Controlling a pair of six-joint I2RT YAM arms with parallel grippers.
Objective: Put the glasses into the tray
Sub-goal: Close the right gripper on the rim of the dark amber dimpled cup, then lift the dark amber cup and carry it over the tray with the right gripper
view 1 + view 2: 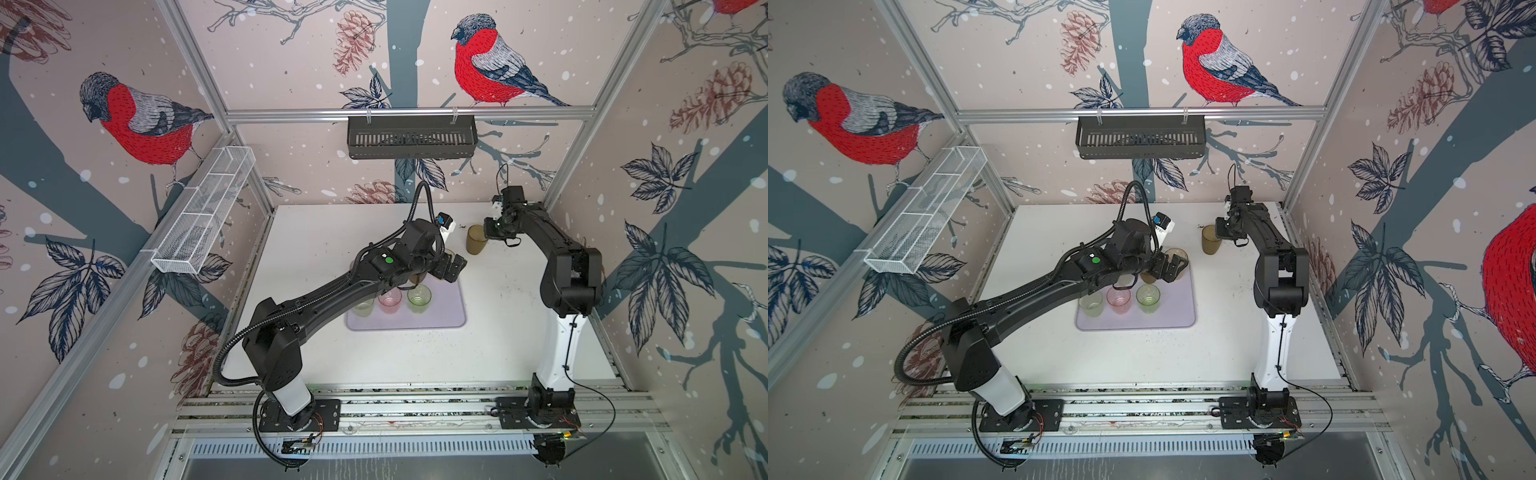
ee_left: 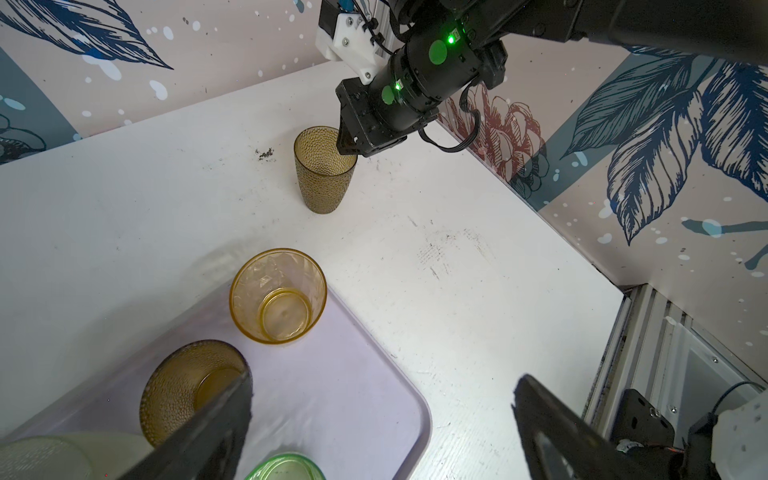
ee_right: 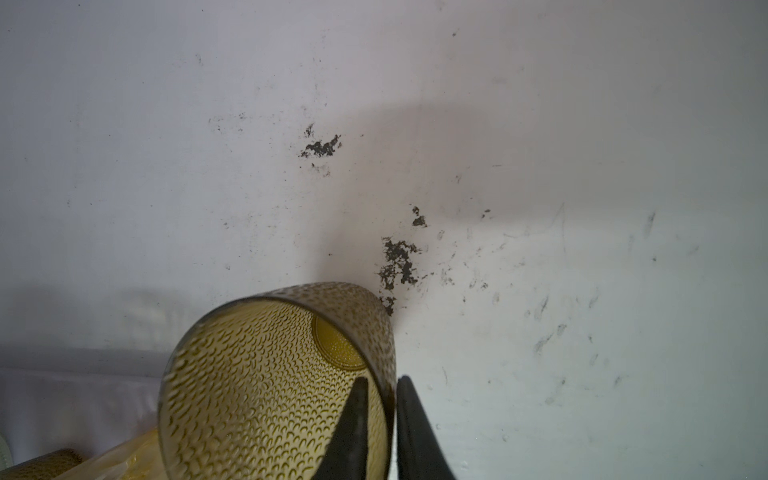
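Right hand (image 3: 382, 380) pinches the far olive glass (image 2: 324, 178) by its rim wall; thin grip may slip or tip it on lift. Left hand (image 2: 382, 380) gapes over tray (image 2: 332, 395).

The tray (image 1: 440, 309) lies near the middle of the table (image 1: 324, 232), with a row of three glasses (image 1: 390, 300) standing across its left half, two more glasses (image 2: 277, 295) behind them by its back edge, and the left gripper (image 1: 451, 268) above its back right corner. The lone glass (image 1: 477, 240) stands upright on the table behind and right of the tray, off it, with the right gripper (image 3: 380, 399) at its rim, one finger inside and one outside
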